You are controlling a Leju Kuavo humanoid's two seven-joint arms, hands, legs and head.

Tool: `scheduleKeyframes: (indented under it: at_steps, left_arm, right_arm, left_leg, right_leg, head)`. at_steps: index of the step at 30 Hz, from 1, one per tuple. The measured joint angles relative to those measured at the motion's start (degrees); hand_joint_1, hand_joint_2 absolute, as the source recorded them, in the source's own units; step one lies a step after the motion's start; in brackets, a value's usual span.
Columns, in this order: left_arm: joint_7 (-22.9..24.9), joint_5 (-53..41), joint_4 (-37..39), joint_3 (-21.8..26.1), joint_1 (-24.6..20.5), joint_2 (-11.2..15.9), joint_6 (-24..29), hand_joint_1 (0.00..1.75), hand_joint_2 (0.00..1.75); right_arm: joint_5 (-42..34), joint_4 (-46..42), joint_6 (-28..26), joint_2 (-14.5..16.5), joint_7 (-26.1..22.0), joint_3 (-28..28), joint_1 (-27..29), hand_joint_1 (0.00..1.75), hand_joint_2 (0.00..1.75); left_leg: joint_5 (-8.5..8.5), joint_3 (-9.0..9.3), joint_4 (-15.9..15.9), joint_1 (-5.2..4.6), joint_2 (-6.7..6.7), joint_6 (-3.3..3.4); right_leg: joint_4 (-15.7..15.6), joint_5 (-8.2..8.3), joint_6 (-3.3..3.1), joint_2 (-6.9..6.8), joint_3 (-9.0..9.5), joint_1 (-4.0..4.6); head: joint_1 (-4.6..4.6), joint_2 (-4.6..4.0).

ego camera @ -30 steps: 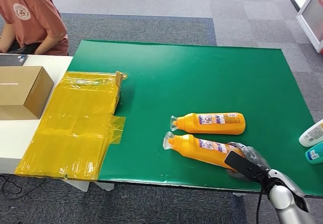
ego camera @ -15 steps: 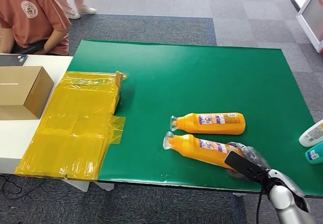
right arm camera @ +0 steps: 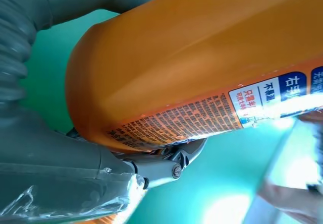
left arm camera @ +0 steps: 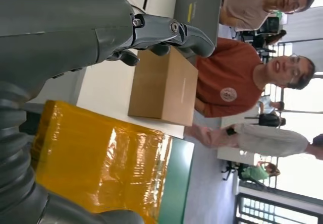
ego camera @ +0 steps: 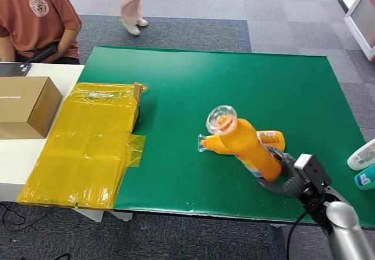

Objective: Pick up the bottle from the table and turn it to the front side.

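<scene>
Gripping the orange bottle [ego camera: 248, 146] by its base at lower right, tilted above the green table [ego camera: 177, 96], the right hand [ego camera: 287, 175] next needed to stand it upright on the table.

The right arm [ego camera: 347, 231] is silver with a black cable; its right hand [ego camera: 289, 175] is dark grey, with a ribbed grey cover [right arm camera: 15, 37] and screws.
</scene>
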Motion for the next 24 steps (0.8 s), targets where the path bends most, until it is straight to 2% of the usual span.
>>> scheduleKeyframes:
  at_steps: [5,9,12,19,24]
  left_arm:
    - [-5.3,-0.1,0.1,-10.9,2.2,0.4,11.2,0.0,1.75]
    - [-7.5,0.2,0.1,-22.6,4.4,3.1,19.4,0.0,1.75]
    - [-8.1,0.5,0.1,-29.8,5.6,5.4,23.0,0.0,1.75]
    - [-10.4,-0.5,0.4,-39.8,6.0,9.1,28.6,0.0,1.75]
    - [-11.9,-3.3,2.6,-46.7,1.4,12.6,33.4,0.0,1.75]
  right_arm:
    - [0.0,0.4,-7.3,6.0,3.0,0.2,-6.4,1.75,1.75]
    - [-3.1,0.6,-7.1,9.9,4.1,0.3,-10.5,1.75,1.75]
    - [-4.3,0.8,-6.4,11.6,4.4,0.3,-12.3,1.75,1.75]
    - [-4.1,1.0,-5.4,14.4,4.8,1.2,-13.1,1.75,1.75]
    - [-4.1,1.7,-4.2,16.3,4.8,4.9,-14.1,1.75,1.75]
  left_leg:
    - [0.15,0.0,0.0,0.02,0.0,0.0]
    - [0.19,-0.02,0.0,0.03,-0.01,0.01]
    - [0.19,-0.03,0.0,0.02,-0.02,0.01]
    - [0.18,-0.08,0.0,0.02,-0.02,0.01]
    - [0.26,-0.1,0.0,0.04,-0.02,-0.07]
  right_leg:
    - [0.0,0.06,-0.02,-0.01,-0.04,0.02]
    - [0.1,0.07,-0.03,-0.02,-0.03,0.02]
    - [0.1,0.07,-0.03,-0.02,0.0,0.02]
    - [0.1,0.07,-0.03,-0.02,-0.08,0.01]
    - [0.1,0.1,-0.06,-0.02,-0.11,0.04]
  head:
    - [-0.02,0.0]
    - [0.0,0.0]
    - [0.0,0.0]
    - [-0.02,0.0]
    - [-0.02,0.0]
